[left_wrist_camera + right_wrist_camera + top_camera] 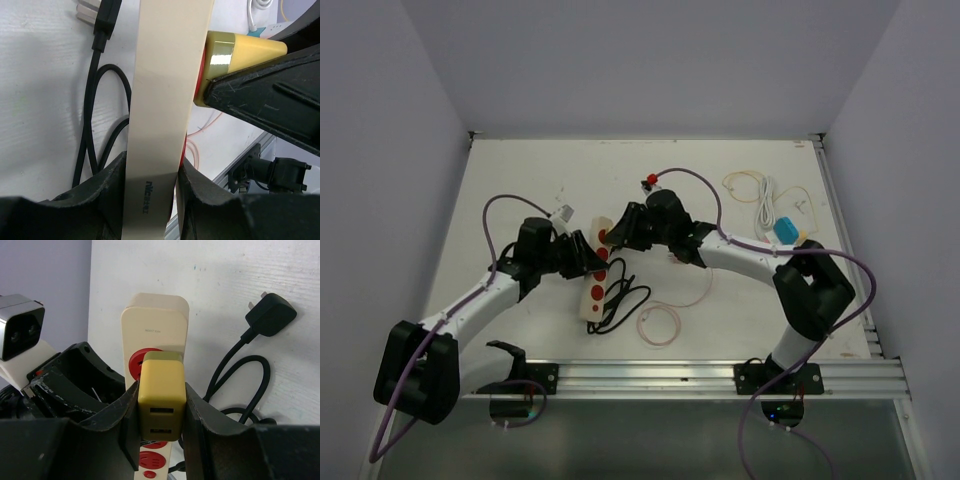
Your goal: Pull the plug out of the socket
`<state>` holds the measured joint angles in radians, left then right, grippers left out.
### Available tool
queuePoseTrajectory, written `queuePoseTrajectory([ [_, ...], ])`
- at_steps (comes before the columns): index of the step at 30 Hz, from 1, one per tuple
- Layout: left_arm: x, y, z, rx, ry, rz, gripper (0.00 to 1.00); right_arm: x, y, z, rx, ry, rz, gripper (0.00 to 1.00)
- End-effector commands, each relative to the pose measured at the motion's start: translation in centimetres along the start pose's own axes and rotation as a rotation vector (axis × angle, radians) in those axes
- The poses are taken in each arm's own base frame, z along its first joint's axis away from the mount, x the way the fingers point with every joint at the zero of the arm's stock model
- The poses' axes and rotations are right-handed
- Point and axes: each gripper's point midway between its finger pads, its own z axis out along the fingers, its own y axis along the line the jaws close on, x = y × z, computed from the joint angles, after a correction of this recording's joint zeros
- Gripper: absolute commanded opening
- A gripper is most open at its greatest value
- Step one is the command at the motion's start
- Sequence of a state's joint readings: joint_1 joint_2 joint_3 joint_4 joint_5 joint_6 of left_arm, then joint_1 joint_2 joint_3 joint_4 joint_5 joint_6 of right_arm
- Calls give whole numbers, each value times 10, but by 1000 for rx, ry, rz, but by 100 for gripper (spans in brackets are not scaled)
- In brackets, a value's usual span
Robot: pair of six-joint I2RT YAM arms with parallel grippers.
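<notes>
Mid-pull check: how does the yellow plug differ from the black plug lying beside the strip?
The yellow plug is a blocky adapter with two USB slots; the black plug is flatter and corded. The yellow plug sits plugged into the power strip, clamped in the right gripper; the black plug lies loose on the table, prongs bare, ungripped. Both are near the strip's same end.
</notes>
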<state>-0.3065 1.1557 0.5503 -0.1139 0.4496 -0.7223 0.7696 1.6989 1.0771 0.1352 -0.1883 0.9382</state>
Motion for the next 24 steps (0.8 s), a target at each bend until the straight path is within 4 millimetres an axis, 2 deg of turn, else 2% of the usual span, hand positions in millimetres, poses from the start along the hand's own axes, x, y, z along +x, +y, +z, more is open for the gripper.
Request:
queuePoseTrajectory([
  [1,-21,125,-28,-610,-214,-216,0,-44,41,-45,-18,-84,-69,0],
  [2,-21,126,-29,-615,-217,-225,0,-53,55,-50,-32,-108,-83,0],
  [5,-24,130,-32,-650,-236,-245,0,-63,55,-59,20,-158,-91,0],
  [6,-27,131,-34,-666,-251,-246,0,-65,51,-61,48,-173,-90,0],
  [8,-32,130,-36,-678,-265,-249,0,-64,28,-64,123,-203,-86,0],
  [10,-39,129,-37,-691,-276,-244,0,-63,24,-68,115,-233,-81,0],
  [11,-42,129,-37,-695,-281,-247,0,-51,9,-65,132,-213,-81,0],
  [12,-44,130,-36,-697,-277,-249,0,-48,7,-66,118,-215,-82,0],
  [13,-49,127,-36,-690,-286,-248,0,-36,-1,-63,99,-191,-71,0],
  [15,-56,126,-36,-688,-296,-251,0,-34,-2,-64,69,-205,-52,0],
  [19,-80,108,-40,-640,-343,-216,0,-36,-2,-62,58,-185,-63,0],
  [20,-83,104,-41,-627,-350,-207,0,-43,4,-62,41,-192,-62,0],
  [21,-87,98,-42,-602,-357,-197,0,-50,0,-63,32,-186,-45,0],
  [24,-100,81,-45,-545,-375,-151,0,-72,-20,-61,35,-192,37,0],
])
